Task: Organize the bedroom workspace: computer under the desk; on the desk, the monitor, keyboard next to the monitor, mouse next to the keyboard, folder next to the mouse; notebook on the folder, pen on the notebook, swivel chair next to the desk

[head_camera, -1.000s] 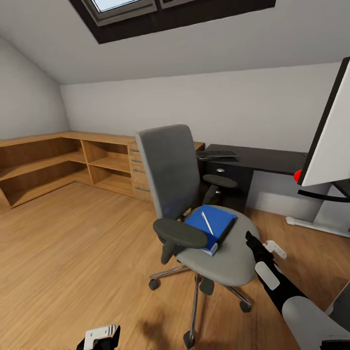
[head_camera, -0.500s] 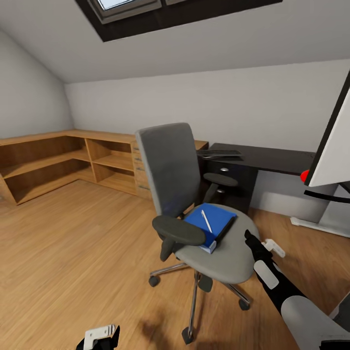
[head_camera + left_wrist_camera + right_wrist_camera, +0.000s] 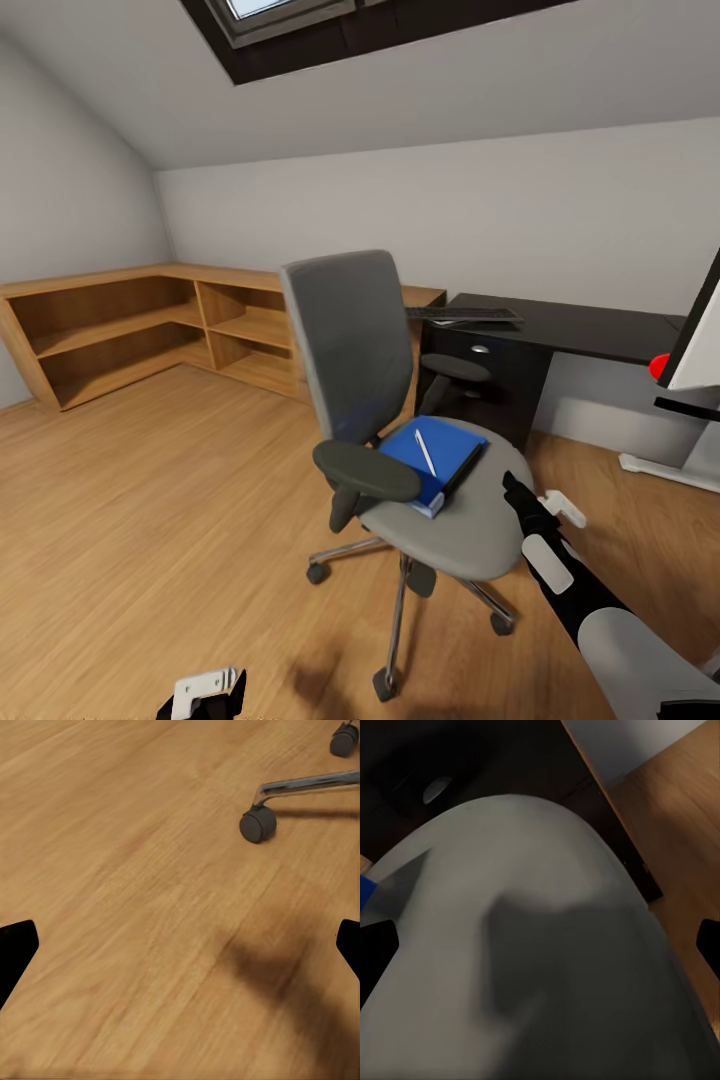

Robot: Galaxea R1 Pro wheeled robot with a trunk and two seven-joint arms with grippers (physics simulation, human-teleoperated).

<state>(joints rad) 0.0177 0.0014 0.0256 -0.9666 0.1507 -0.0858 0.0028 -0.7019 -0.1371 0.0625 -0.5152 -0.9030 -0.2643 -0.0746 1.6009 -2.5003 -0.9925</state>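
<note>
Left gripper: lowest and nearest in the head view, hanging over bare wooden floor; in the left wrist view its two dark fingertips sit at opposite edges with floor between them, so the jaws stand apart and hold nothing.
Right gripper: at the front rim of the chair seat, arm reaching in from the right; in the right wrist view the fingertips are spread wide over the grey seat, grasping nothing.
Swivel chair: in the middle of the room, apart from the desk, grey back upright, black armrests, chrome base on casters; two casters show in the left wrist view.
Folder: bright blue, lying flat on the seat towards its back.
Pen: slim and pale, lying on top of the blue stack.
Notebook: cannot be told apart from the stack.
Desk: black top, behind the chair against the far wall.
Keyboard: flat on the desk's left end.
Monitor: at the right edge, red dot at its lower corner.
Wooden shelving: along the far left walls.
</note>
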